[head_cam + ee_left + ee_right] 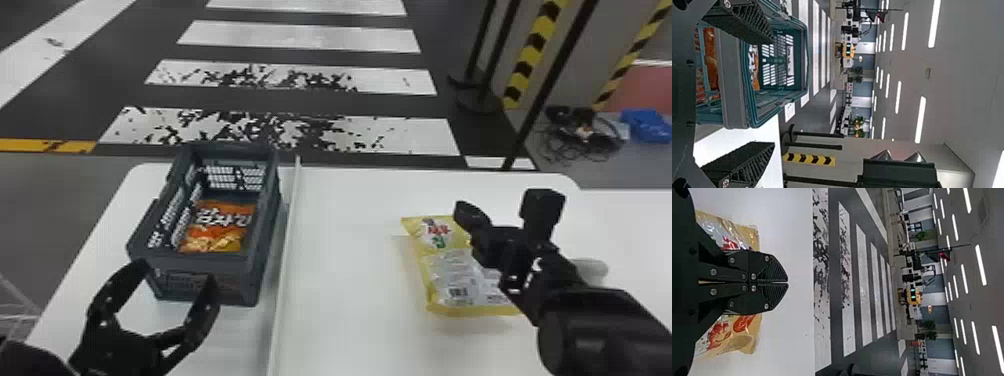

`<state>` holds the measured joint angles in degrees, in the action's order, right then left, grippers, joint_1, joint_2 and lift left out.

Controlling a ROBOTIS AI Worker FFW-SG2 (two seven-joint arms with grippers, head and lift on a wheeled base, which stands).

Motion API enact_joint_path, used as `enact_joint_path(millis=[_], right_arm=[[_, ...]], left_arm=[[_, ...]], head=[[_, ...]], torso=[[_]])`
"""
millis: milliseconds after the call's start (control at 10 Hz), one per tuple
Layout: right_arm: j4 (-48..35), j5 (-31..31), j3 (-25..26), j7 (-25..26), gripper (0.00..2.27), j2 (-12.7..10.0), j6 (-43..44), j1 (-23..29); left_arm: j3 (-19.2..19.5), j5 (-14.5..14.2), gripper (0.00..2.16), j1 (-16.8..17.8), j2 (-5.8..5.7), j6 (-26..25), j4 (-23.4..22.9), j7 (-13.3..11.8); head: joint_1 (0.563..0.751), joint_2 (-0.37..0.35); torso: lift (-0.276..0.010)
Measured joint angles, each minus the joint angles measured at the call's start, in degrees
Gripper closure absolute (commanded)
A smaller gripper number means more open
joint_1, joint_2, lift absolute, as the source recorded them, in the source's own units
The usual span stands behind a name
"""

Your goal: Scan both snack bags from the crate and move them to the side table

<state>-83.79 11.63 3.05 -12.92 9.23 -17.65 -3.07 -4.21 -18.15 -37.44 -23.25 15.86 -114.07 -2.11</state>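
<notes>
Orange bag (217, 226): contained in crate (267, 235), left of frame. Yellow bag (452, 275): laid right of centre. Left gripper (176, 276), lower left: fingers spread; crate could be shoved by a misjudged reach. Right gripper (785, 282): fingers pressed together; yellow bag could be dragged by a low sweep.
</notes>
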Motion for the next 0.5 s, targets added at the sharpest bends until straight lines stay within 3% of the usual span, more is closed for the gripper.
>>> enact_joint_path(millis=[200,500], right_arm=[[3.84,-0.83,-0.08,0.0,2.25,0.23,0.45,-1.83],[3.8,-0.88,-0.6,-0.16,2.25,0.33,0.46,0.01]], left_arm=[[-0.01,0.05,0.08,0.0,-0.03,0.0,-0.03,-0.07],[-0.11,0.05,0.08,0.16,-0.04,0.0,0.0,-0.09]], head=[[0.695,-0.058],[0.695,-0.057]], torso=[[-0.099],[-0.099]])
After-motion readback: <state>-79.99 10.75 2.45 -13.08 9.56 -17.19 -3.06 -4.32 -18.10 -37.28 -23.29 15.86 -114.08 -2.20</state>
